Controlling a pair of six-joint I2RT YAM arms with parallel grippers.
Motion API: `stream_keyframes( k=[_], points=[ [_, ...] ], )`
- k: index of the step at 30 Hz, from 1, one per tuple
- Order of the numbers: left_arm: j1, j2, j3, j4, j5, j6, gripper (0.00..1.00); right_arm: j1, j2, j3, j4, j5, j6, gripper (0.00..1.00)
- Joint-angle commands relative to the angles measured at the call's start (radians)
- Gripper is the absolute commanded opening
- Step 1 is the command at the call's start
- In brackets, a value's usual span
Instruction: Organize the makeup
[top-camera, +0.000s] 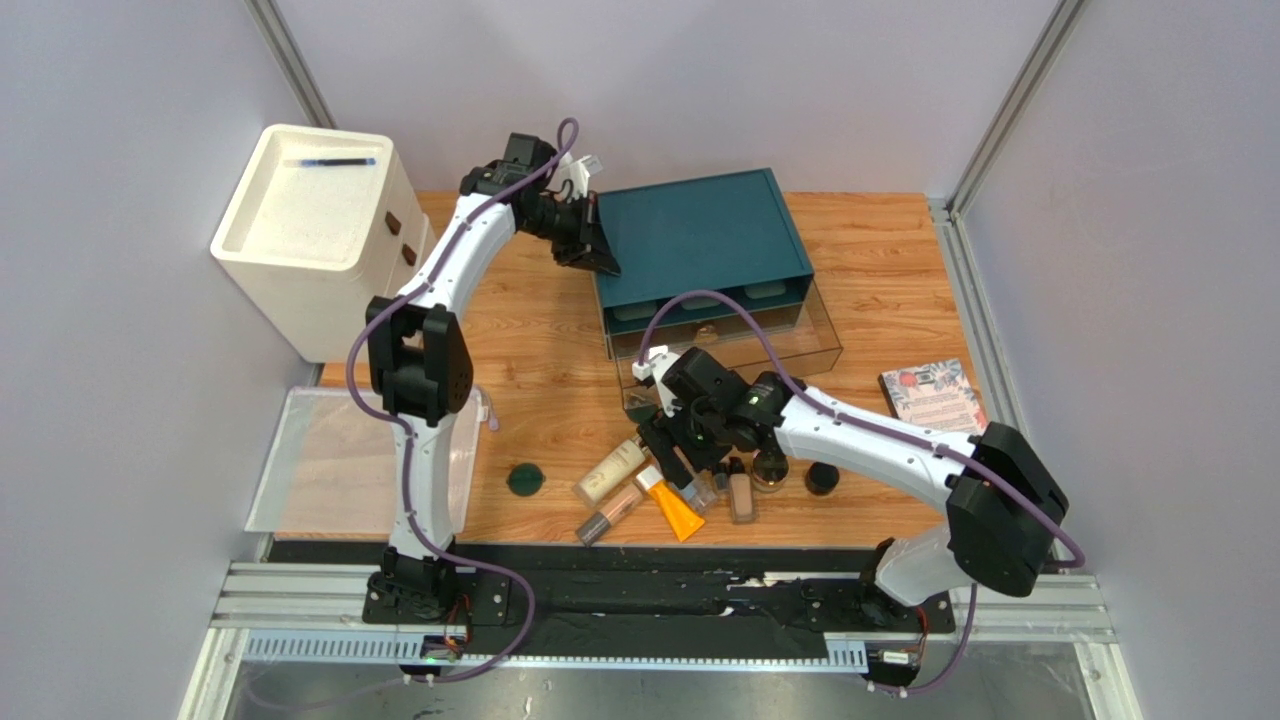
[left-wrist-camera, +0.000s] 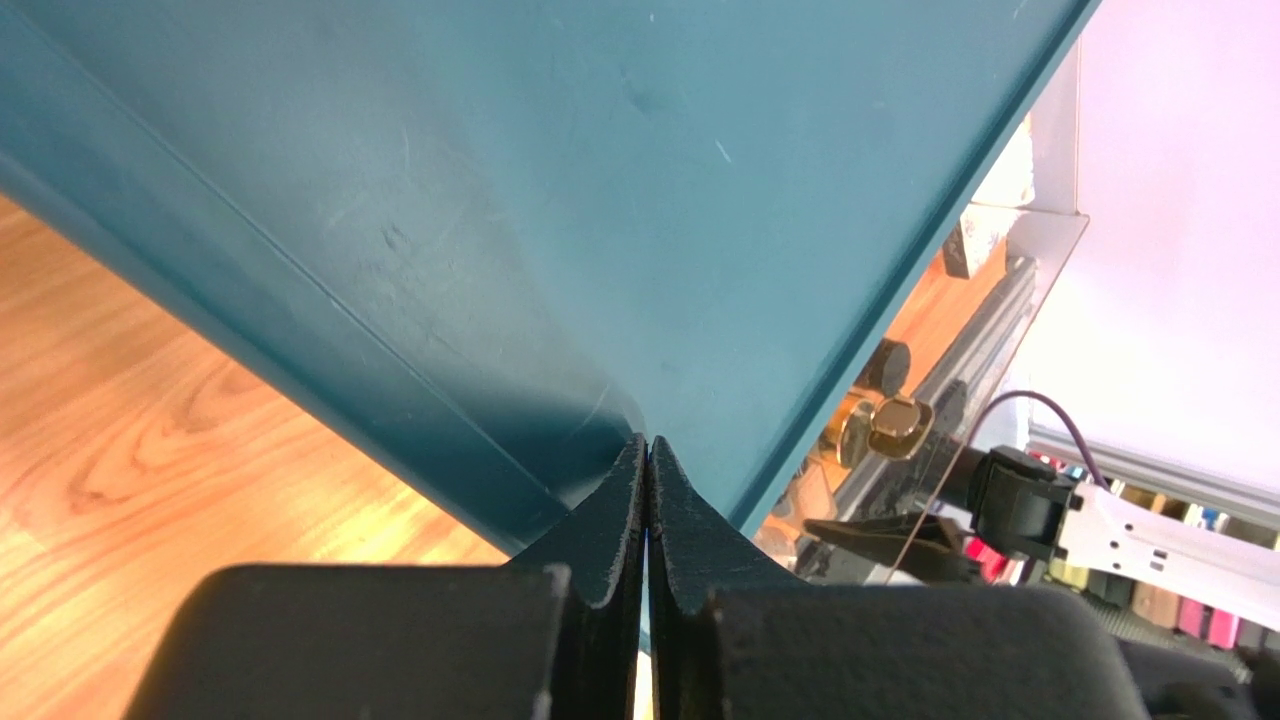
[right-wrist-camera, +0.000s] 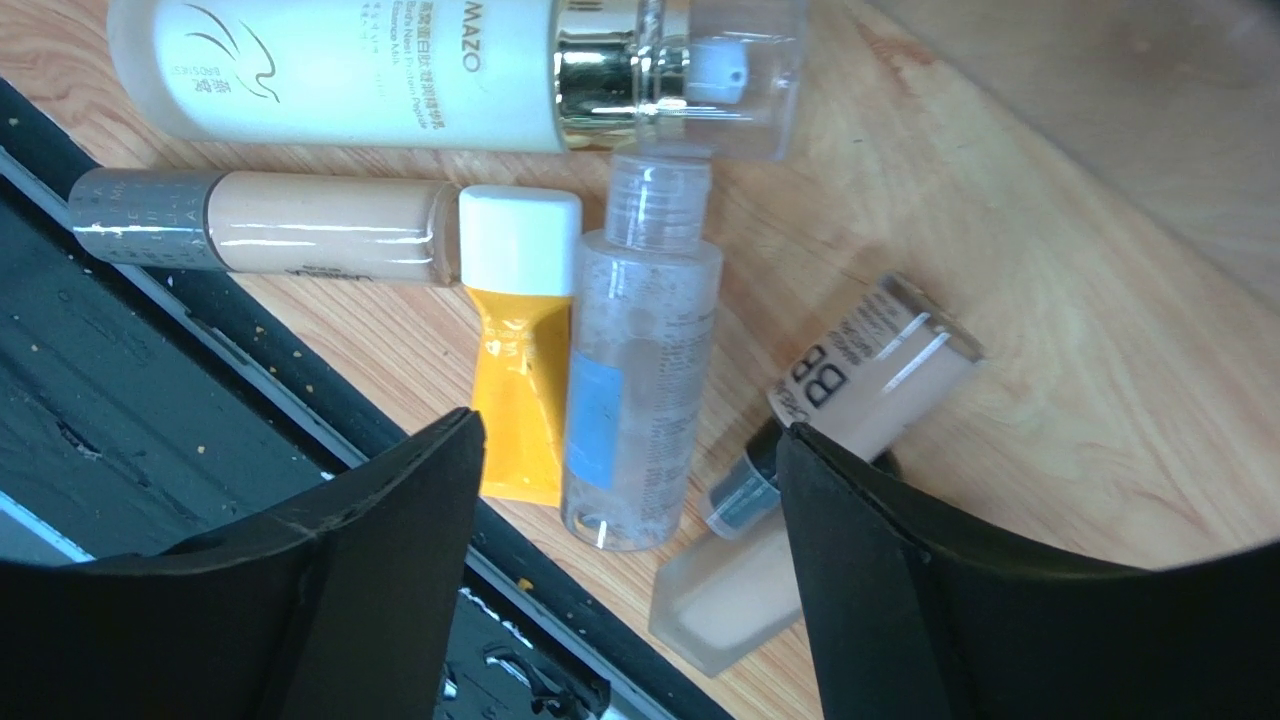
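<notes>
Both jaws of the right gripper (right-wrist-camera: 628, 443) stood wide apart over the clear, blue-labelled plastic bottle (right-wrist-camera: 639, 323), which lay between an orange tube (right-wrist-camera: 519, 393) and a beige foundation tube (right-wrist-camera: 872, 368), long axis crossing the closing line, while the closed left gripper (left-wrist-camera: 646, 458) sat far off against the teal plastic box (left-wrist-camera: 601, 180).

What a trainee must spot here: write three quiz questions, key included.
1. True or false: the left gripper is shut.
2. Which lies under the open right gripper? A: clear bottle; B: green disc; C: dark jar.
3. Fill in: the left gripper's tip is at the ___ box.
Key: 1 true; 2 A; 3 teal.
</notes>
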Motion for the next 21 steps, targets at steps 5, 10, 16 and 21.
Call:
stream_keyframes(
  k=[5,10,16,21],
  points=[
    [0.003,-0.053,-0.051,-0.086,-0.065,0.052,0.0,0.057,0.084,-0.052,0.105,0.036,0.058,0.66],
    [0.003,-0.059,-0.065,-0.078,-0.067,0.044,0.0,0.06,0.107,-0.086,0.174,0.098,0.087,0.62],
    [0.002,-0.053,-0.065,-0.075,-0.062,0.043,0.0,0.062,0.166,-0.075,0.179,0.141,0.061,0.6],
    [0.002,-0.041,-0.052,-0.073,-0.061,0.04,0.0,0.082,0.18,-0.075,0.17,0.207,0.047,0.55]
  ],
)
